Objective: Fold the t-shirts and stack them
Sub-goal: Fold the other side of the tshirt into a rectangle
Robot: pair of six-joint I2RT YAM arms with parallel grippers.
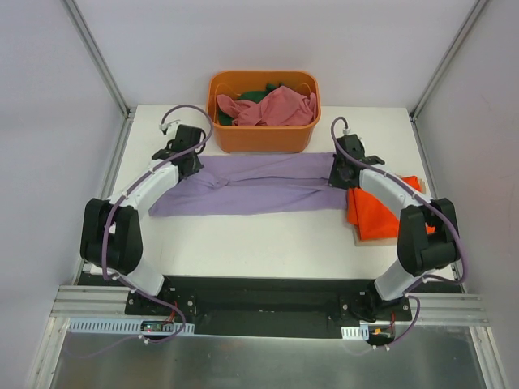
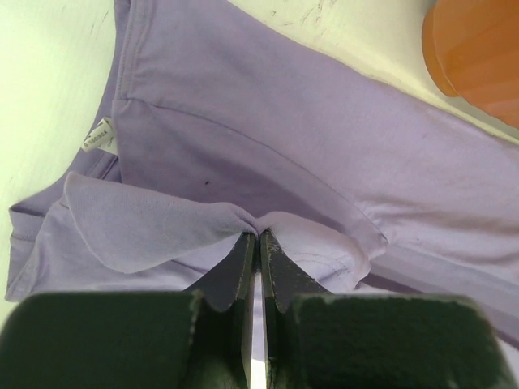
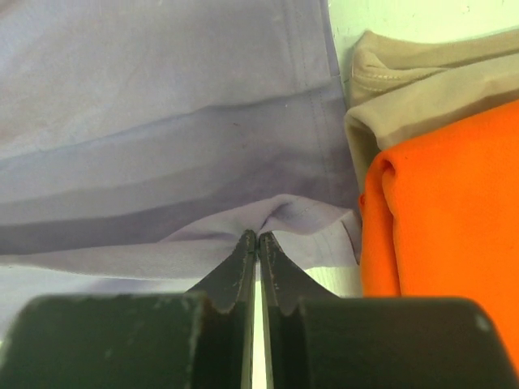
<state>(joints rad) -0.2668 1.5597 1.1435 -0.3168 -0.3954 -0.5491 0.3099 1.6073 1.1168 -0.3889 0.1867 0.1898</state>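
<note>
A lavender-purple t-shirt (image 1: 251,185) lies spread across the table, partly folded lengthwise. My left gripper (image 2: 259,233) is shut on a pinch of its cloth (image 2: 243,130) at the left end, near the collar label. At the shirt's right end my right gripper (image 3: 257,235) is shut on a fold of the same purple cloth (image 3: 162,121). A folded bright orange-red t-shirt (image 1: 375,212) lies on the table to the right, on top of a folded tan one (image 3: 422,89). In the top view the left gripper (image 1: 189,159) and right gripper (image 1: 340,172) both sit in from the shirt's far edge.
An orange plastic tub (image 1: 263,136) stands at the back middle, holding a dusty pink t-shirt (image 1: 272,107) and a dark green one (image 1: 255,96). The tub's corner (image 2: 478,57) shows in the left wrist view. White walls and metal frame posts surround the table.
</note>
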